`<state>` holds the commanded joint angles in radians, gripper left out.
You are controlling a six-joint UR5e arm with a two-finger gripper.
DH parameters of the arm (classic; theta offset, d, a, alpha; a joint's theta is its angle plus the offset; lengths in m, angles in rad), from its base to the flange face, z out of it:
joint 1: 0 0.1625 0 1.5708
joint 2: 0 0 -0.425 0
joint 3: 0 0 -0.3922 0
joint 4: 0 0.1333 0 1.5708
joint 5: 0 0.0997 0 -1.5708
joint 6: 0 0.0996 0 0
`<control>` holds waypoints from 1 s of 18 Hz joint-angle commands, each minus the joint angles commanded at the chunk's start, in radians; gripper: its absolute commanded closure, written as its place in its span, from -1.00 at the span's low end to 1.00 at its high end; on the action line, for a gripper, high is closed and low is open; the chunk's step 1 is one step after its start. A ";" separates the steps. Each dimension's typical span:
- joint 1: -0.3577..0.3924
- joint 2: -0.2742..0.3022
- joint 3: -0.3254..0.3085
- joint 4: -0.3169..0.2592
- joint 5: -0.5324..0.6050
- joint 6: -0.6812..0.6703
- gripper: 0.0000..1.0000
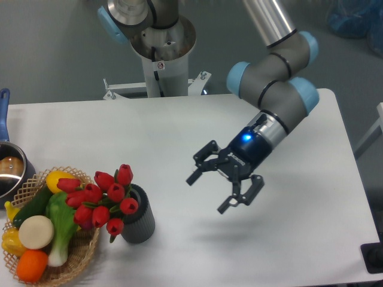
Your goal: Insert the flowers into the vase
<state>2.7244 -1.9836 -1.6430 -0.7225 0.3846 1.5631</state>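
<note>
Flowers (102, 201): stems down in the vase (139, 215), heads leaning toward nine o'clock over the basket (78, 254).
Vase: upright on the surface (179, 137).
Claw (226, 185): fingers spread, empty, at three o'clock of the vase, well apart; job looks done.

1. A white surface (179, 131) with rounded corners fills most of the frame.
2. Grey floor (54, 48) runs across the top, behind the surface.
3. A crumpled blue item (356, 18) lies at the upper right corner.
4. A dark object (374, 257) sits at the lower right edge, partly cut off.
5. Light is even and soft.
</note>
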 joint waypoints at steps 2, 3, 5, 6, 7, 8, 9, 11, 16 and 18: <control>0.000 0.014 0.034 -0.002 0.094 -0.014 -1.00; -0.002 0.020 0.060 -0.002 0.136 -0.040 -1.00; -0.005 0.025 0.097 -0.002 0.203 -0.090 -1.00; -0.006 0.034 0.101 -0.003 0.232 -0.106 -1.00; -0.006 0.054 0.097 -0.005 0.267 -0.110 -1.00; -0.006 0.077 0.089 -0.009 0.299 -0.112 -1.00; -0.006 0.101 0.077 -0.018 0.331 -0.115 -1.00; -0.005 0.162 0.049 -0.061 0.419 -0.115 -1.00; 0.000 0.275 -0.020 -0.090 0.768 -0.109 -1.00; -0.003 0.322 -0.020 -0.132 0.818 -0.110 -1.00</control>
<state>2.7213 -1.6616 -1.6629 -0.8542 1.2023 1.4527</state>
